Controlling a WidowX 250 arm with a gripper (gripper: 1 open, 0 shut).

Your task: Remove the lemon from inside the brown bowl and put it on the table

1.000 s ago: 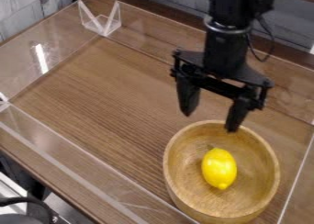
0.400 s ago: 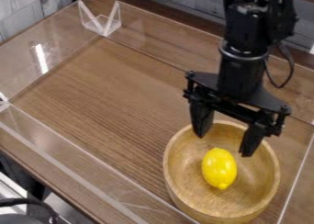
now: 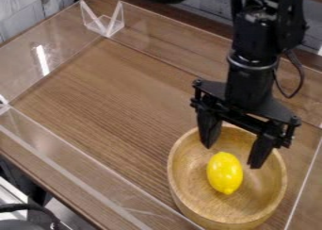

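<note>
- The table (image 3: 120, 88) is a dark wood-grain surface fenced by clear acrylic walls (image 3: 44, 59) along its far and near edges; a broad bare stretch of wood lies to the left of the bowl.
- The brown bowl (image 3: 189, 182) sits at the lower right of the view, its near rim close to the front wall and its right side near the picture's edge.
- The black arm (image 3: 262, 36) comes down from the upper right, with the wrist vertical.
- The gripper (image 3: 235, 149) points straight down over the bowl's far half, its two dark fingers (image 3: 209, 130) spread wide apart and holding nothing.
- Both fingertips hang at about rim level, just above the lemon and apart from it.
- The lemon (image 3: 225, 172) is small, glossy, bright yellow and oval, lying lengthwise on the bowl's floor near the middle, almost directly below the open fingers.
</note>
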